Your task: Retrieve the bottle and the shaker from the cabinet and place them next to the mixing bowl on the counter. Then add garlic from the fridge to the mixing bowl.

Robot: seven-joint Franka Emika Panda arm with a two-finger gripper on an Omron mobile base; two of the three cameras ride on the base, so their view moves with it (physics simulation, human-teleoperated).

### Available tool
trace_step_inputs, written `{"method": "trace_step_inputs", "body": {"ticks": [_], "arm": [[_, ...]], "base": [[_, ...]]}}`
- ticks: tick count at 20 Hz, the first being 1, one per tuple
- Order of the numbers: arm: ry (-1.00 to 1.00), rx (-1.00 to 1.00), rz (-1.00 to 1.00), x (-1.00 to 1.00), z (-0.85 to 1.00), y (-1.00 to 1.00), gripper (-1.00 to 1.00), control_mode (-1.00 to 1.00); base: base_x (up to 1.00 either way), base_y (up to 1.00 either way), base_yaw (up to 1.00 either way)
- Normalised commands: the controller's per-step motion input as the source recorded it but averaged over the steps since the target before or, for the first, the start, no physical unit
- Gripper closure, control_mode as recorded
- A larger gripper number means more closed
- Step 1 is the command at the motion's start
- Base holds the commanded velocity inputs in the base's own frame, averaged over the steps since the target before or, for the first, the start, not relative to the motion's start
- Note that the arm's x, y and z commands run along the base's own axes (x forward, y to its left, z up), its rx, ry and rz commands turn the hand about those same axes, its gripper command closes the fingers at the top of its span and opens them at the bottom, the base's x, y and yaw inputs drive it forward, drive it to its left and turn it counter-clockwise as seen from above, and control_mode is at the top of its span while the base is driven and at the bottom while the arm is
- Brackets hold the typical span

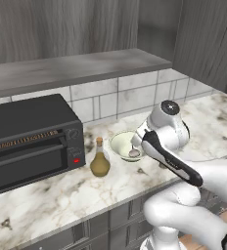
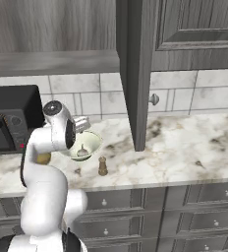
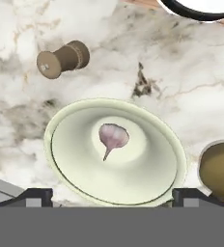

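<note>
Garlic bulb [image 3: 113,137] lies in the mixing bowl [image 3: 147,183], stem pointing toward the wide-open, empty gripper [image 3: 112,195] above it.

A marble-veined counter [image 1: 47,200] runs under a grey tiled backsplash [image 1: 110,100]; a black toaster oven [image 1: 30,139] sits at its left end; grey panelled drawers [image 2: 150,216] line the base; an open wall-cabinet door [image 2: 130,74] hangs overhead.

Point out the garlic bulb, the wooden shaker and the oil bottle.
Pinkish-white garlic bulb [image 3: 114,136], hand view: its rounded body, in the bowl.
Small brown wooden shaker [image 3: 64,59], hand view: mid-barrel.
Round amber glass bottle [image 1: 100,164], left base view: its bulbous belly.
</note>
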Motion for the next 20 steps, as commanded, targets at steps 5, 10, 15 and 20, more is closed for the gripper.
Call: {"method": "trace_step_inputs", "body": {"ticks": [5,10,15,20], "arm": [[0.16,0.00,-0.37,-1.00,0.79,-0.35,-1.00,-1.00],[0.09,0.16,-0.19,-1.00,0.83,-0.54,-1.00,-1.00],[-0.15,0.29,-0.03,-1.00,0.33,-0.46,-1.00,-1.00],[-0.29,0.10,0.00,-1.00,-0.02,-0.02,-1.00,-1.00]], "base": [[0.00,0.00,0.00],[0.00,0.00,0.00],[0.00,0.00,0.00],[0.00,0.00,0.00]]}}
